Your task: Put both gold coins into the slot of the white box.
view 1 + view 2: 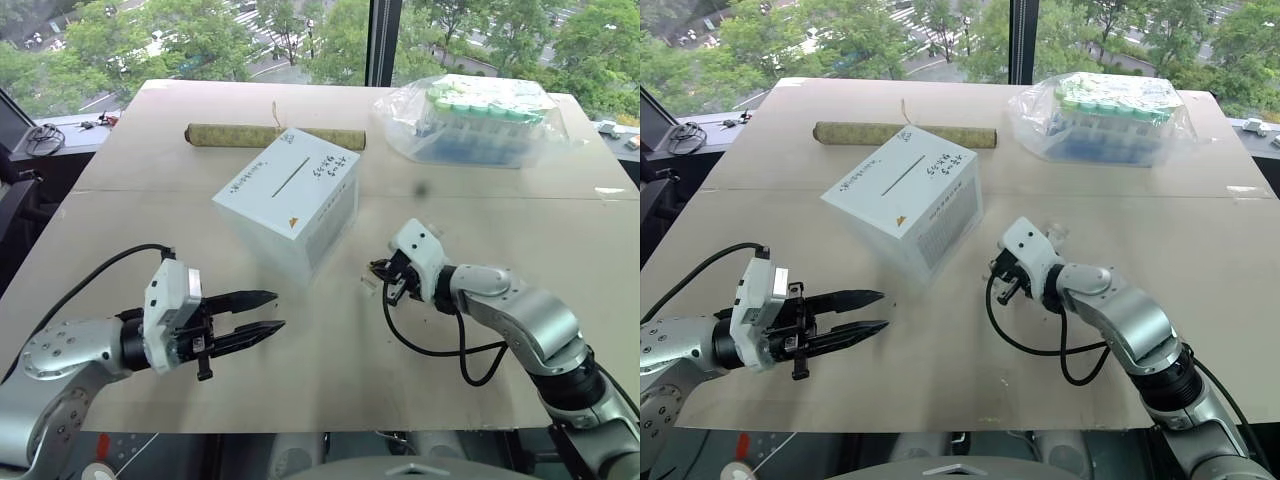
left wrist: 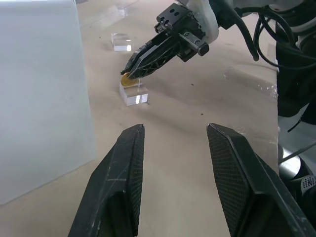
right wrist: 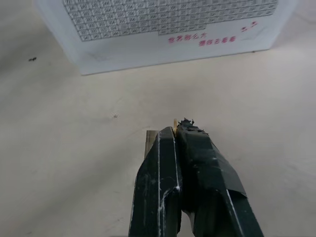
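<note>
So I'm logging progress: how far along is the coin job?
Nothing looks posted yet: no coin is at the white box's slot. In hand: the right gripper is shut on a gold coin atop a clear plastic piece. Left: carry it to the slot, then find and post the second coin.

A bag of green-capped tubes (image 1: 482, 122) and cardboard roll (image 1: 240, 134) lie on the table (image 1: 140, 220).

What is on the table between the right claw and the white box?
Nothing: in the right wrist view, bare table runs from the right claw, shut on a gold coin, to the white box.
</note>
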You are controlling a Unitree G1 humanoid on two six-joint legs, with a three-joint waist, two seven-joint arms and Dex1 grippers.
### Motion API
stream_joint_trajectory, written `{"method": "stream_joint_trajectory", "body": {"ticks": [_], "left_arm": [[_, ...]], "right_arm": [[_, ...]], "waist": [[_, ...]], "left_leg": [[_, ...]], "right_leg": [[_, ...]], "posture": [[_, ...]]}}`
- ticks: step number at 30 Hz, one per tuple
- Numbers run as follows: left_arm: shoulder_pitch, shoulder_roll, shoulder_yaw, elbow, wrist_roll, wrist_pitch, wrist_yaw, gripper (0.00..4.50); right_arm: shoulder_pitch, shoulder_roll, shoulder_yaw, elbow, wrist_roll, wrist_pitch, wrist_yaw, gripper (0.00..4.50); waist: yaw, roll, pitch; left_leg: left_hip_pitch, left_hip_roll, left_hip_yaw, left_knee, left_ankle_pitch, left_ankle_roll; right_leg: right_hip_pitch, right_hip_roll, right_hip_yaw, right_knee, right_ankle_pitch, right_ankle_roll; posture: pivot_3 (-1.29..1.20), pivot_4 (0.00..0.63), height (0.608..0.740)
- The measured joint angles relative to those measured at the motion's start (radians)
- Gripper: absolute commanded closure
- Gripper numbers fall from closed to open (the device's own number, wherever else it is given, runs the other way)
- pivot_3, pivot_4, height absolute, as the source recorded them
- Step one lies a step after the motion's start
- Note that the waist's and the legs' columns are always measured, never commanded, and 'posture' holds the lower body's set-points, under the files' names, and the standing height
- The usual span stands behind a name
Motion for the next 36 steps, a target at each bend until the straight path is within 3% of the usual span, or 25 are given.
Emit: {"method": "stream_joint_trajectory", "body": {"ticks": [9, 12, 14, 15, 19, 25, 28, 31, 36], "left_arm": [[-0.139, 0.007, -0.021, -0.002, -0.175, 0.162, 0.123, 2.5], [-0.209, 0.011, -0.038, 0.002, -0.278, 0.236, 0.163, 3.3], [-0.266, 0.013, -0.06, 0.003, -0.326, 0.266, 0.176, 4.22], [-0.287, 0.015, -0.074, 0.004, -0.335, 0.274, 0.178, 4.39], [-0.389, 0.008, -0.147, 0.015, -0.357, 0.301, 0.184, 4.39], [-0.512, -0.02, -0.213, 0.052, -0.39, 0.323, 0.196, 4.39], [-0.523, -0.021, -0.229, 0.082, -0.388, 0.329, 0.168, 3.7], [-0.524, -0.025, -0.235, 0.09, -0.353, 0.315, 0.147, 2.42], [-0.525, -0.04, -0.263, 0.101, -0.307, 0.29, 0.113, 2.42]], "right_arm": [[0.007, 0.019, -0.161, -0.036, 0.122, 0.0, 0.042, 4.43], [0.01, 0.018, -0.269, -0.096, 0.283, 0.005, 0.121, 4.5], [-0.007, 0.011, -0.333, -0.156, 0.409, 0.012, 0.164, 4.5], [-0.015, -0.003, -0.354, -0.178, 0.462, 0.018, 0.176, 4.5], [-0.043, -0.072, -0.4, -0.204, 0.609, 0.039, 0.185, 4.5], [-0.072, -0.12, -0.399, -0.225, 0.681, 0.028, 0.153, 4.5], [-0.072, -0.129, -0.383, -0.225, 0.688, 0.018, 0.138, 4.5], [-0.072, -0.141, -0.373, -0.226, 0.693, 0.0, 0.128, 4.5], [-0.071, -0.154, -0.36, -0.228, 0.699, -0.028, 0.119, 4.5]], "waist": [[0.0, 0.0, 0.0], [0.002, 0.0, 0.001], [0.002, 0.0, 0.001], [0.001, 0.0, 0.001], [0.001, 0.0, 0.001], [0.0, 0.0, 0.001], [-0.001, 0.0, 0.001], [0.001, 0.0, 0.001], [0.002, 0.0, 0.001]], "left_leg": [[0.0, 0.0, 0.0, 0.0, 0.0, 0.0], [0.0, 0.0, -0.001, 0.0, 0.0, 0.0], [0.0, 0.0, -0.002, 0.0, 0.0, 0.0], [0.001, 0.0, -0.002, 0.0, 0.0, 0.0], [0.002, 0.0, -0.002, 0.0, 0.0, 0.0], [0.001, -0.001, -0.002, 0.0, 0.0, 0.0], [0.001, -0.001, -0.002, 0.0, 0.0, 0.0], [0.001, -0.001, -0.002, 0.0, 0.0, 0.0], [0.001, 0.0, -0.002, 0.001, 0.0, 0.0]], "right_leg": [[0.0, 0.001, 0.0, 0.0, 0.0, 0.0], [0.0, 0.002, 0.0, 0.0, 0.0, 0.001], [0.002, 0.002, 0.0, 0.0, 0.0, 0.001], [0.002, 0.002, 0.0, 0.0, 0.0, 0.001], [0.003, 0.004, 0.0, 0.0, 0.0, 0.0], [0.003, 0.006, 0.001, 0.001, 0.0, 0.0], [0.002, 0.007, 0.002, 0.001, 0.0, 0.0], [0.002, 0.007, 0.002, 0.001, 0.0, 0.0], [0.003, 0.007, 0.002, 0.001, 0.0, 0.0]], "posture": [[0.0, 0.15, 0.74], [0.0, 0.15, 0.74], [0.0, 0.15, 0.74], [0.0, 0.15, 0.74], [0.0, 0.15, 0.74], [0.0, 0.15, 0.74], [0.0, 0.15, 0.74], [0.0, 0.15, 0.74], [0.0, 0.15, 0.74]]}}
